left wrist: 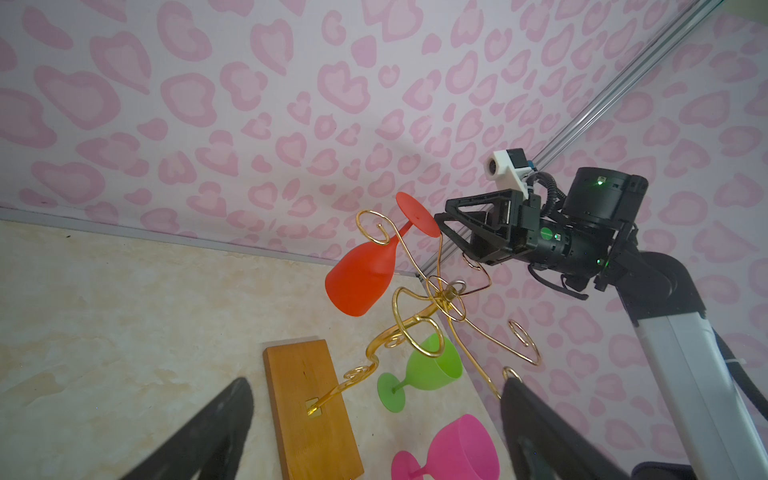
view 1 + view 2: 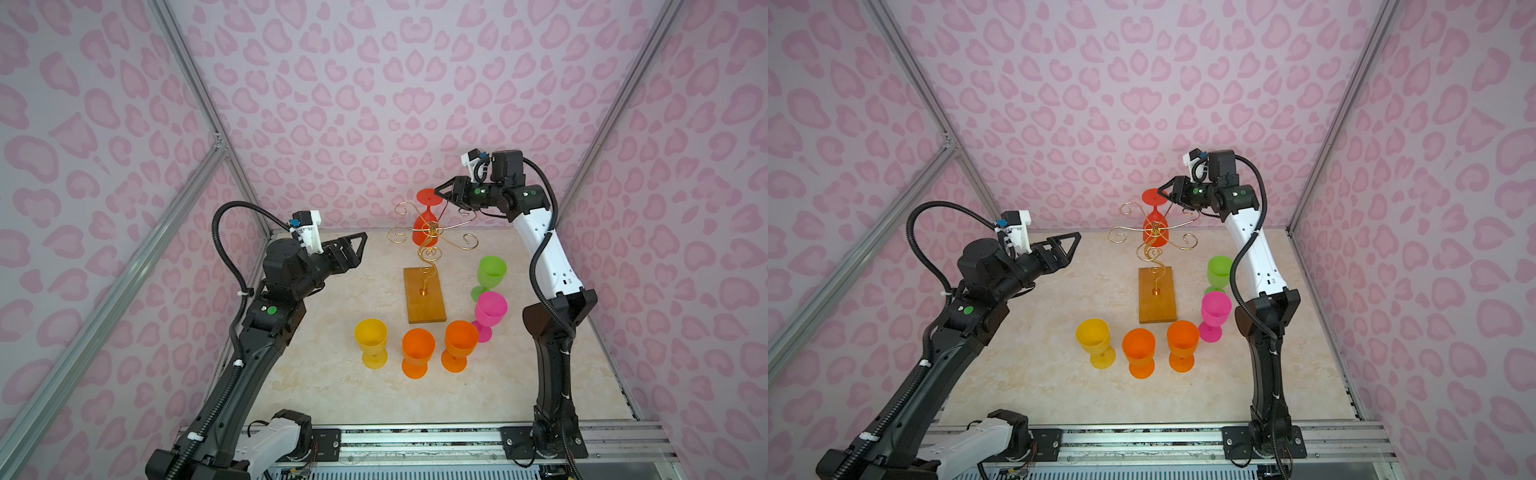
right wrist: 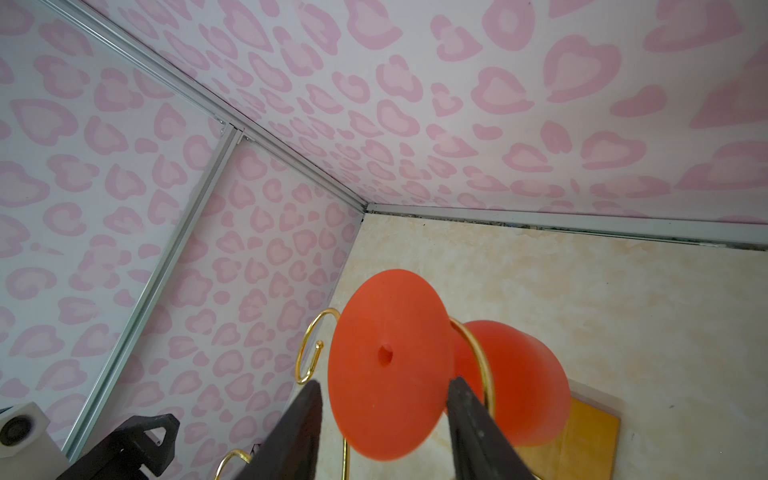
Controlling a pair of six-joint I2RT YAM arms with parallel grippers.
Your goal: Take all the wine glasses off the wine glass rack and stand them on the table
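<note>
**Red wine glass point(image 2: 424, 227) hanging foot-up on the wine glass rack point(image 2: 426, 305)**

The red wine glass point(image 1: 359, 278) is hanging upside down at the far side of the wine glass rack point(image 1: 307, 399). Its stem is sitting in one curled scroll arm, with its flat round foot above the wire and its smooth, matte bowl drooping at a tilt below. The rack is showing as thin, shiny gold wire: scroll arms are fanning out from a wavy post, which is rising from a rectangular amber-brown wooden base with visible grain.

The right gripper point(image 2: 436, 192) is reaching in level with the foot. Its black triangular fingers point(image 3: 299, 419) are standing apart, and in the right wrist view the disc is lying between them. The tips are sitting right at the rim of the foot, but I cannot tell whether they are touching it. The left gripper point(image 2: 360, 245) is hovering well apart from the rack, with its fingers point(image 1: 224, 424) spread wide and gripping nothing.

Five more stemmed cups are standing upright on the cream, marble-patterned table point(image 2: 332, 395): a green goblet point(image 2: 491, 272) and a pink goblet point(image 2: 490, 309) beside the base, and a yellow goblet point(image 2: 370, 336) and two orange goblets point(image 2: 417, 347) point(image 2: 460, 338) in front of it.
</note>
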